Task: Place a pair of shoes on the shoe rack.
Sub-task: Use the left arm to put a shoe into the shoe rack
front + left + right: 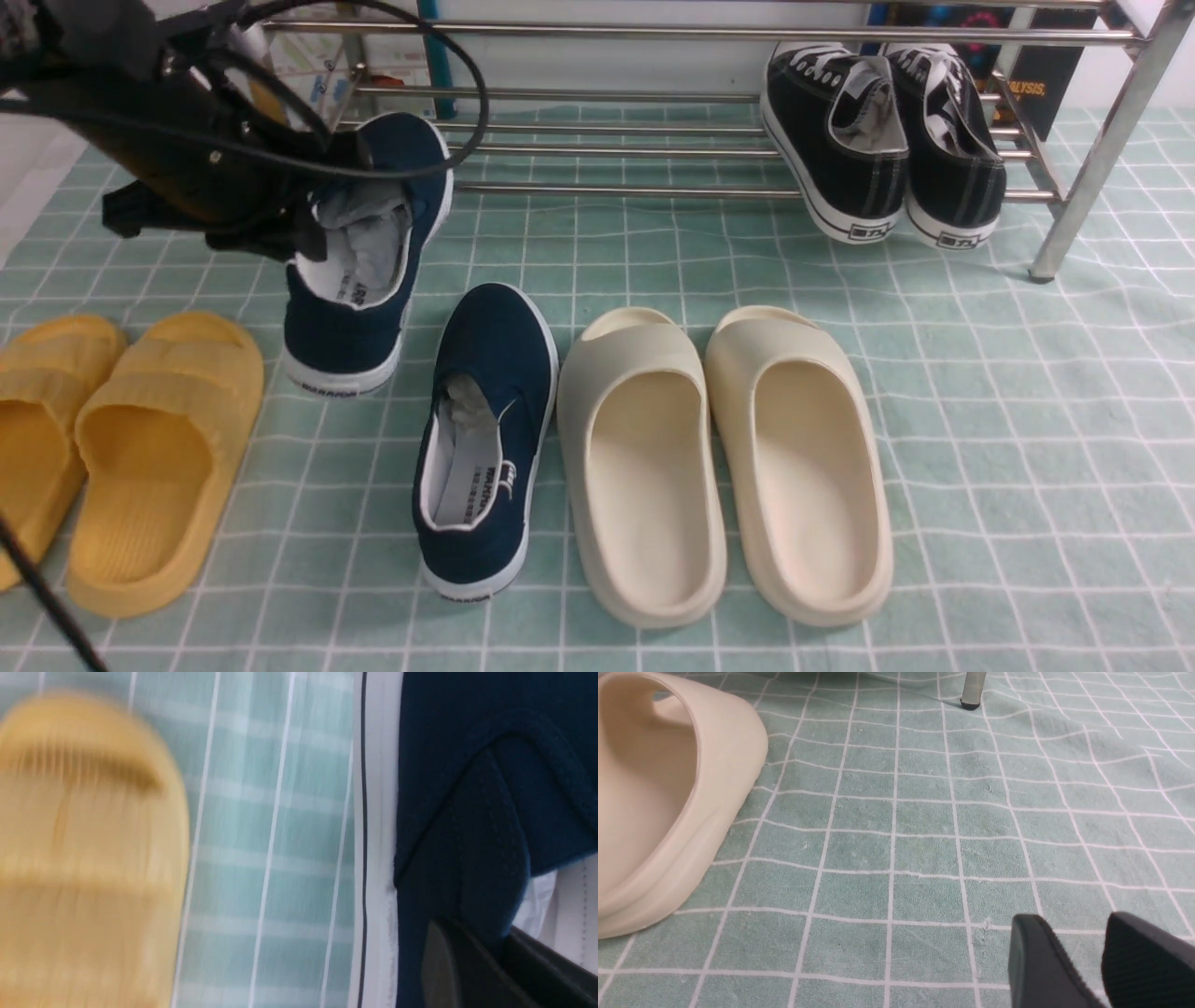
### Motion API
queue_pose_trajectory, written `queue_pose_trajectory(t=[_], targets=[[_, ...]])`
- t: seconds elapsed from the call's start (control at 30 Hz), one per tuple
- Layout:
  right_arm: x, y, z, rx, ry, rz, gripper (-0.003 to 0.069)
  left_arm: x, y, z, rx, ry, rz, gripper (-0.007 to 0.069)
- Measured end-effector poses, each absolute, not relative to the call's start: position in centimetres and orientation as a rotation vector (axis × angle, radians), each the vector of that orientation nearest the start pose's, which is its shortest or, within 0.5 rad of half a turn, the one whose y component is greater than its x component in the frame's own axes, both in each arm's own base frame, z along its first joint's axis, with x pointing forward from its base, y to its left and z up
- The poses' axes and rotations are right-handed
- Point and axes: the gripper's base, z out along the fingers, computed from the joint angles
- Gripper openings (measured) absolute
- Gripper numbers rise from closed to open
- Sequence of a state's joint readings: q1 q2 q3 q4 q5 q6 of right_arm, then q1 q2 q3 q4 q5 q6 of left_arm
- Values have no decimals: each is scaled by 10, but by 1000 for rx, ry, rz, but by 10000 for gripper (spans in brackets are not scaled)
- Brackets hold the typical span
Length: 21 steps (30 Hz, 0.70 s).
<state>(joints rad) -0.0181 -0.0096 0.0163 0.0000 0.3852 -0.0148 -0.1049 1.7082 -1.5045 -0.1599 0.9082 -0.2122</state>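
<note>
One navy-blue slip-on shoe (373, 280) is held by my left gripper (308, 229), which is shut on its side wall at the opening. The shoe is tilted, with its toe up near the lower bars of the chrome shoe rack (607, 35) and its heel low over the mat. In the left wrist view my fingers (448, 966) clamp the navy canvas (467, 788). The second navy shoe (485, 439) lies flat on the mat in front. My right gripper (1078, 933) is open and empty, low over bare mat; it is out of the front view.
Two black lace-up sneakers (868, 140) lean on the rack's right end. Two cream slides (728, 457) lie right of the navy shoe, and one shows in the right wrist view (668, 802). Two yellow slides (121, 448) lie at the left. A rack leg (1092, 177) stands at the right.
</note>
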Motion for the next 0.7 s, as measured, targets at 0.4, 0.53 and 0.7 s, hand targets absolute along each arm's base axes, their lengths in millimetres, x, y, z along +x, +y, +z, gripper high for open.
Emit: queue_pose_trajectory(t=[0.4,0.53,0.7], targets=[[52,-1,174,3,1876,-23,246,497,-66,293,-248,2501,-371,22],[52,-1,174,3,1876,-23,246,519,-75,285,-265,2471,-417,22],[52,-1,174,3,1876,-23,246,533,-71,270,-259,2422,-392,22]])
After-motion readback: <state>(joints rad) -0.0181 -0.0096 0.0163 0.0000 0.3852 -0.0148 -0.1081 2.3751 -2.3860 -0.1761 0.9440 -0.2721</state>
